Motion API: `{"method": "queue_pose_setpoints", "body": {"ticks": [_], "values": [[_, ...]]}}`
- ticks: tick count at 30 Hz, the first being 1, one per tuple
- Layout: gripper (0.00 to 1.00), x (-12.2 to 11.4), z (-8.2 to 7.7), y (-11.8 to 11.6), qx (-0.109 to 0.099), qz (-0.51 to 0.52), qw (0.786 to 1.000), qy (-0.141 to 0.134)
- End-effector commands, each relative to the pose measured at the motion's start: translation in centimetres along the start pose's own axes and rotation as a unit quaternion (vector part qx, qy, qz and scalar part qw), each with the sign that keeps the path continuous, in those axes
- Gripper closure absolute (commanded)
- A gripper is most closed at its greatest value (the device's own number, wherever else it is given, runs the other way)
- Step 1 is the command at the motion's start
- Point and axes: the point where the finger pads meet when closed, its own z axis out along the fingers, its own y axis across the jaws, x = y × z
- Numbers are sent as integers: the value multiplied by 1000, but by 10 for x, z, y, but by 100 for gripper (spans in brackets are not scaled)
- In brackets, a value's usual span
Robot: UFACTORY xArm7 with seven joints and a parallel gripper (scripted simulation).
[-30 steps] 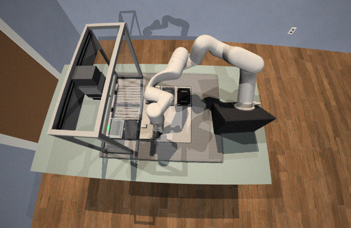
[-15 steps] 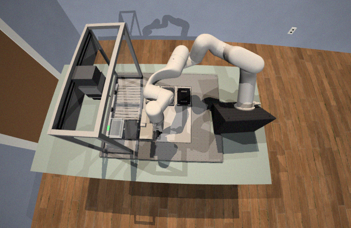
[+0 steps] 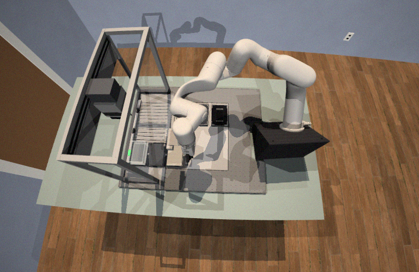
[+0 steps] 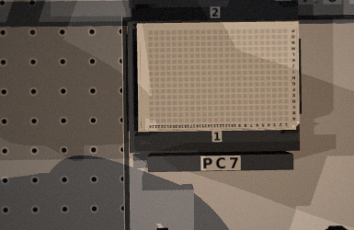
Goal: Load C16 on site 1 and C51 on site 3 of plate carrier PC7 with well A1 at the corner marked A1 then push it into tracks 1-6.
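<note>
The carrier PC7 (image 3: pixel 156 154) lies in the leftmost tracks, and a green lamp (image 3: pixel 129 152) glows behind it. In the wrist view its dark handle (image 4: pixel 220 162) carries the label PC7. The 384-well plate C16 (image 4: pixel 218 75) sits flat on site 1 next to the handle, inside the dark locators; it also shows in the top view (image 3: pixel 174 156). A pale block, C51 (image 3: pixel 139 153), sits on site 3 near the lamp. Site 2 (image 3: pixel 156 154) between them looks dark and bare. My gripper (image 3: pixel 186 156) hangs above the apron just in front of the handle, open and empty; only its fingertips show at the wrist view's lower edge.
The instrument frame (image 3: pixel 110 96) stands over the rails (image 3: pixel 151 120). A dark empty nest (image 3: pixel 219 115) lies beside the apron; my arm hides the other nests and C15. A perforated base plate (image 4: pixel 52 115) lies left of the carrier. The black arm base (image 3: pixel 287 141) stands at the right.
</note>
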Motion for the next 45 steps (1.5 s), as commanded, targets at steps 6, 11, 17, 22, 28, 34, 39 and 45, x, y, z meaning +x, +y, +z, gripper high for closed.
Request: {"method": "queue_pose_setpoints", "body": {"ticks": [6, 11, 17, 22, 28, 34, 39, 45], "values": [[18, 1, -19, -1, 2, 0, 1000, 2], [18, 1, -25, -1, 2, 0, 1000, 2], [18, 1, -34, -1, 2, 0, 1000, 2], [18, 0, -42, -1, 2, 0, 1000, 2], [18, 0, -49, -1, 2, 0, 1000, 2], [18, 0, -49, -1, 2, 0, 1000, 2], [18, 0, -49, -1, 2, 0, 1000, 2], [18, 0, -49, -1, 2, 0, 1000, 2]]}}
